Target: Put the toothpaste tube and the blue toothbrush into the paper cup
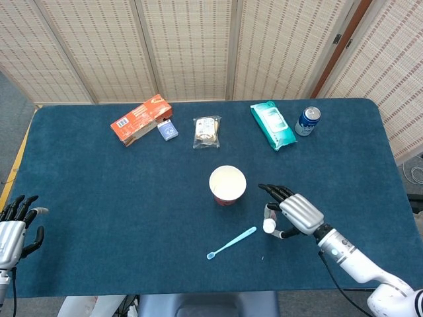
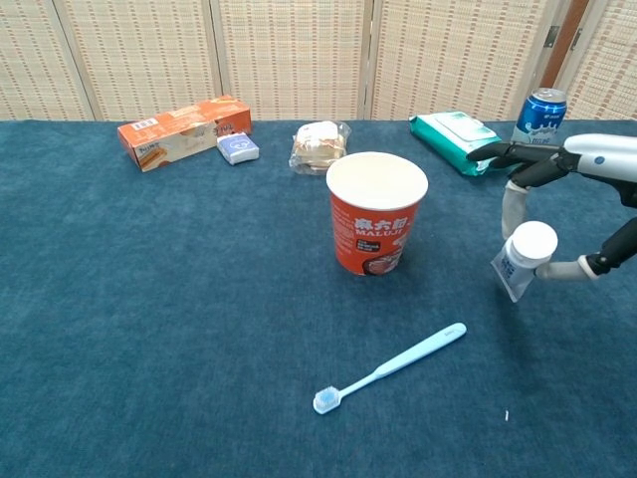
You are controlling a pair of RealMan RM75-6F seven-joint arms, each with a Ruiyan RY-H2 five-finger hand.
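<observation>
The red paper cup [image 1: 227,184] [image 2: 376,213] stands upright and empty-looking near the table's middle. A light blue toothbrush [image 1: 230,242] [image 2: 388,368] lies flat in front of it, bristles toward me. My right hand [image 1: 297,213] [image 2: 582,199] is raised off the cloth to the right of the cup and pinches a small white-capped toothpaste tube [image 1: 269,225] [image 2: 524,257] between thumb and a finger, cap facing me. My left hand [image 1: 14,228] hangs at the table's front left edge, fingers apart, holding nothing.
Along the back sit an orange box [image 1: 140,119], a small blue box [image 1: 167,130], a wrapped snack [image 1: 207,131], a green wipes pack [image 1: 272,124] and a blue can [image 1: 307,121]. Folding screens close off the rear.
</observation>
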